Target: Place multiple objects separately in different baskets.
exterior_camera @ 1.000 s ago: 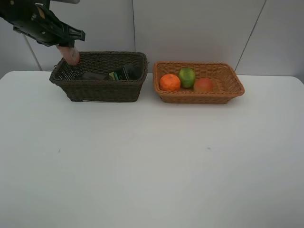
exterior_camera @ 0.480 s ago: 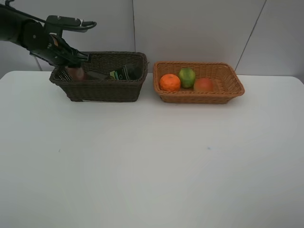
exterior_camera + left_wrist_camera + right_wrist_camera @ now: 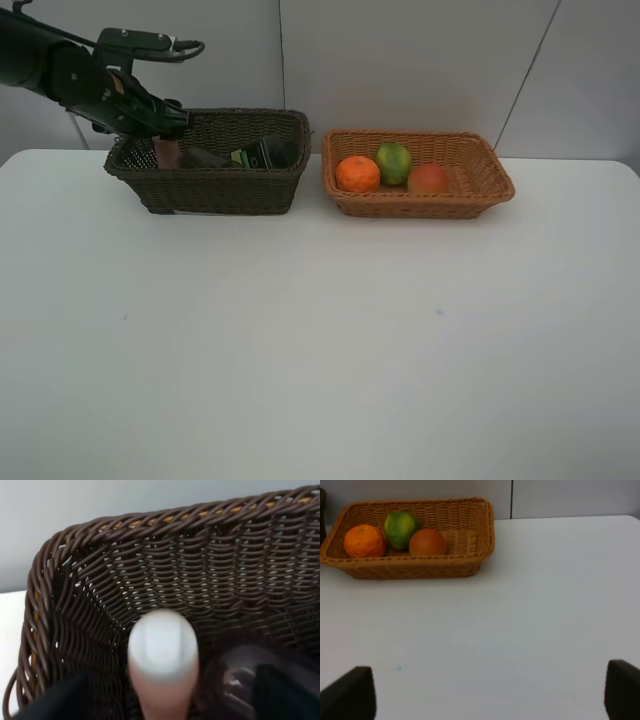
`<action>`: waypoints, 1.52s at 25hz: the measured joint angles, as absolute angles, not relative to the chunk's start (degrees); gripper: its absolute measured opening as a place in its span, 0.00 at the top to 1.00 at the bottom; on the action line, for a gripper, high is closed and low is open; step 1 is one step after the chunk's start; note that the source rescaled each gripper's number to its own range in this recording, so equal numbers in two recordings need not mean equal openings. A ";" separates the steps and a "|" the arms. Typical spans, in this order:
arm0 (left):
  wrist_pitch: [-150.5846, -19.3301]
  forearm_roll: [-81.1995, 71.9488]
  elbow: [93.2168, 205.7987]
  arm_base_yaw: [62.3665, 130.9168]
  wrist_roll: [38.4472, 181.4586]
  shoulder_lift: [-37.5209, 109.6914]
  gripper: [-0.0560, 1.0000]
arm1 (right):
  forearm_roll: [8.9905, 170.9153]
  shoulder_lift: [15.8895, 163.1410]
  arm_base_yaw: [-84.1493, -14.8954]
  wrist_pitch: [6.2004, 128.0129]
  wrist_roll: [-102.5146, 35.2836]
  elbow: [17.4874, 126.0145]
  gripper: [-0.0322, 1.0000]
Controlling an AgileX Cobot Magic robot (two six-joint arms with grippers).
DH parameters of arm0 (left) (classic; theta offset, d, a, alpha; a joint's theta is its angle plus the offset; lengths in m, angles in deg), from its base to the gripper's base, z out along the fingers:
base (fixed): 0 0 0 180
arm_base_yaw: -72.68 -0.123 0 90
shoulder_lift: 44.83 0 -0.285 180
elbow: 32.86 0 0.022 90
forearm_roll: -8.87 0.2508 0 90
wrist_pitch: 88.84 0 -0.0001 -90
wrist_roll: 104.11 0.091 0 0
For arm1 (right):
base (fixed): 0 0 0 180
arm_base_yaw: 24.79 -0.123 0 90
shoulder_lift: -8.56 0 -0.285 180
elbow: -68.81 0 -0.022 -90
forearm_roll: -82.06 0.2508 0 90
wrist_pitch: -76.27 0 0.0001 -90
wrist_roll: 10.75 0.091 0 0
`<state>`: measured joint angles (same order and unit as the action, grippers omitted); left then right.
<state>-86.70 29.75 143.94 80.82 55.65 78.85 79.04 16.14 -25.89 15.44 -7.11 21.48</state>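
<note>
Since 1 s ago the left claw (image 3: 160,135) dropped the pink bottle (image 3: 162,660) into the dark basket (image 3: 215,190), now letting go of it beside the cup (image 3: 260,680); right claw's fingers (image 3: 347,697) spread.

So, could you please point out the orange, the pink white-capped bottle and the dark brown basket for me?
orange (image 3: 357,174): exterior high view, middle of its visible face.
pink white-capped bottle (image 3: 162,647): left wrist view, on its white cap.
dark brown basket (image 3: 215,190): exterior high view, on its front wall.
</note>
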 joint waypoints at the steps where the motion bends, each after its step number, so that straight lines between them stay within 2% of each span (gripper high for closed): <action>1: -86.56 29.75 144.07 80.82 55.65 78.85 0.04 | 79.04 16.14 -25.89 15.44 -7.11 21.48 0.02; 7: -82.76 29.75 144.22 80.82 55.65 75.43 0.02 | 79.04 16.14 -25.89 15.44 -7.11 21.48 0.02; 16: -63.96 27.64 138.31 80.88 55.76 58.86 0.02 | 79.04 16.14 -25.89 15.44 -7.11 21.48 0.02; 22: -57.43 22.21 126.46 80.88 55.76 39.57 0.02 | 79.04 16.14 -25.89 15.44 -7.11 21.48 0.02; 31: -44.52 18.55 108.55 80.88 58.08 2.63 0.02 | 79.04 16.14 -25.89 15.44 -7.11 21.48 0.02; 38: -36.52 12.70 104.36 80.88 66.57 -20.57 0.02 | 79.04 16.14 -25.89 15.44 -7.11 21.48 0.02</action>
